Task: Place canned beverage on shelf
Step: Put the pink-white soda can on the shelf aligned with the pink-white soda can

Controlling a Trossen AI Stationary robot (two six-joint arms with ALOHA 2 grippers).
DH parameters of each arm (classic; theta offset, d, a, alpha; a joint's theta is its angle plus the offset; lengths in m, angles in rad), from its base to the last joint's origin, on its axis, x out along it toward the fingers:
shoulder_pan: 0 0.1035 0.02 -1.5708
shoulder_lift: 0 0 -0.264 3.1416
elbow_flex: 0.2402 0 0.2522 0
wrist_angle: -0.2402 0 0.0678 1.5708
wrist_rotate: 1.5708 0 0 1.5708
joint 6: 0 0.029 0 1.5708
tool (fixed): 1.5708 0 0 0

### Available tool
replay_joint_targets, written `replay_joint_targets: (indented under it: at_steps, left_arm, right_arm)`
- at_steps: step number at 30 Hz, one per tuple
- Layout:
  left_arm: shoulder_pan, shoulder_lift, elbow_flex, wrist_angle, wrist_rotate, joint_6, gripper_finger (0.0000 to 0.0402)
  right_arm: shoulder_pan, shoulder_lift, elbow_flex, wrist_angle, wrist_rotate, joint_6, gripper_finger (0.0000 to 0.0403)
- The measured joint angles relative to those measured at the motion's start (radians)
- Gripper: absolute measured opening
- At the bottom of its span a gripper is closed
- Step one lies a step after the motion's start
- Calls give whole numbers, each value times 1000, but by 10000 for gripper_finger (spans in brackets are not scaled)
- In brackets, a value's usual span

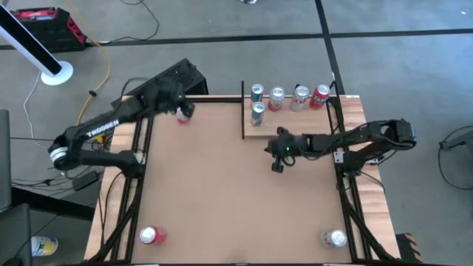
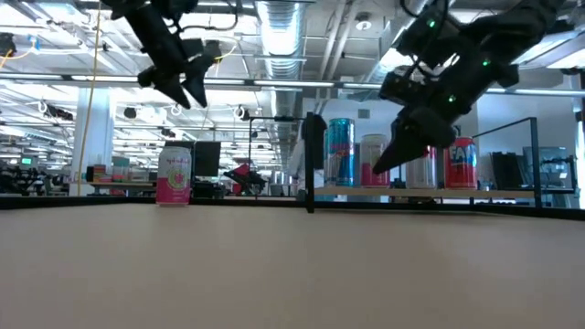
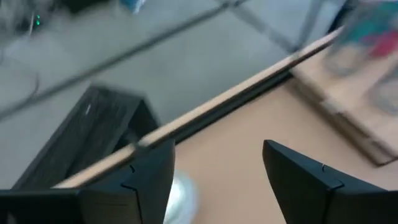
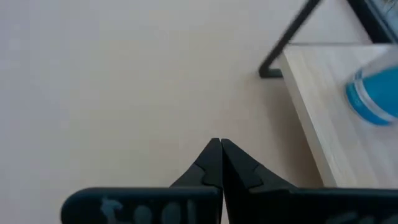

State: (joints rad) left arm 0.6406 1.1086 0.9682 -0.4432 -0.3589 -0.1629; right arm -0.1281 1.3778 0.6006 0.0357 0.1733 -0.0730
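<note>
A pink canned beverage [image 1: 183, 114] stands upright on its base at the table's far edge, left of the shelf; it also shows in the low view [image 2: 175, 176]. My left gripper [image 1: 179, 104] hovers just above it, open; in the left wrist view [image 3: 217, 152] the can's silver top [image 3: 181, 194] shows beside one finger. The pale wood shelf [image 1: 295, 123] at the far right carries several upright cans [image 1: 276, 98]. My right gripper [image 1: 278, 153] is shut and empty above the table, just in front of the shelf [image 4: 323, 118].
Two more cans stand at the table's near edge, one left [image 1: 152, 235], one right [image 1: 335, 238]. A black post [image 1: 242, 111] edges the shelf's left side. A dark box [image 1: 181, 76] sits just beyond the far edge. The tabletop's middle [image 1: 222, 177] is bare.
</note>
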Motion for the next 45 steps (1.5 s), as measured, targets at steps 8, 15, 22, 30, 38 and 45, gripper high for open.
replay_joint_targets:
  at_steps: [8,15,22,30,38,45]
  left_arm:
    - [199,204,210,-228,151,0,284]
    - [273,354,270,-339,177,50,336]
    - [306,438,273,-359,219,70,341]
    - [306,465,273,-362,238,71,341]
    - [299,464,230,-397,244,46,341]
    - [300,464,172,-343,242,89,341]
  right_arm:
    - [126,-7,0,9,103,-22,21]
    - [128,-4,0,4,105,-29,21]
    - [128,-4,0,3,105,-30,21]
    - [126,-4,0,4,103,-25,21]
    - [127,-4,0,2,99,-24,21]
    - [136,-4,0,-3,94,-21,21]
